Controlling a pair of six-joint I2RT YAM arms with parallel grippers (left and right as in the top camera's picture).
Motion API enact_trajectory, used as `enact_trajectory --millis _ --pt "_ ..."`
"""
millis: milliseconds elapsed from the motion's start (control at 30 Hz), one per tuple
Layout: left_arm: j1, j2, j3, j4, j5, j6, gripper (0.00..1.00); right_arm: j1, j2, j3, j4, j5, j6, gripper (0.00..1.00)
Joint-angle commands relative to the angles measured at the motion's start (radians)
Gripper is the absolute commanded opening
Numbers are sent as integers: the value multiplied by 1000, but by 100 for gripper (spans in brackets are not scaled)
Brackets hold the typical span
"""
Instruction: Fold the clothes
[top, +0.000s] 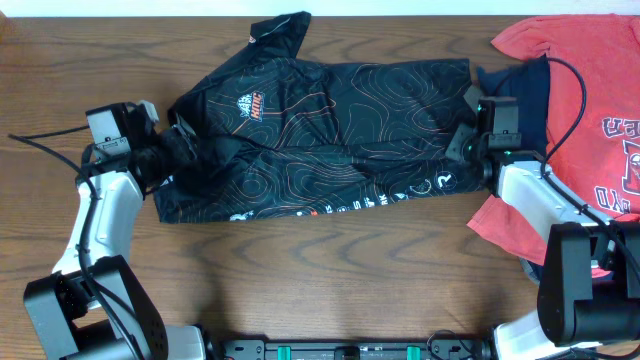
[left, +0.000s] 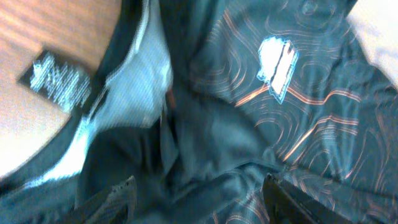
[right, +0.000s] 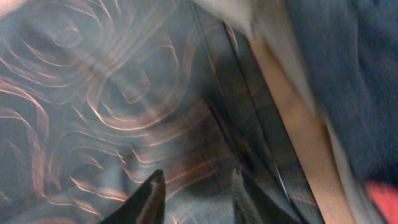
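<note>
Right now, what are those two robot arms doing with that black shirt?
They're working on folding it. The black T-shirt with orange squiggly lines lies stretched along the wooden table. The left gripper is at the collar end, fingers apart over the cloth. The right gripper is at the hem end. The shirt isn't folded small yet. A red T-shirt and a navy garment lie off to the right.

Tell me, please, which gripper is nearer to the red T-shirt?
Right. The right gripper is at the black shirt's hem near the red T-shirt; the left gripper is at its far collar end.
</note>
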Motion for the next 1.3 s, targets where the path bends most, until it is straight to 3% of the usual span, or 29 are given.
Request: enact_trajectory --millis 0,33,133,967,1100,1267 --pt "0 2 14 -79 -9 10 68 2 9 6 -86 18 -16 31" --pt "-2 2 13 -125 -14 11 68 2 9 3 -116 36 -26 38" --pt "-2 2 -5 -195 -74 10 68 3 9 -10 -132 90 -31 44" --pt "-2 2 -90 -205 -122 10 68 9 93 -33 60 -25 -20 46" --pt "-2 2 -90 -205 -122 10 68 9 95 -33 114 -25 2 42" --pt "-2 2 -90 -205 -122 10 68 8 95 -33 135 -24 8 29"
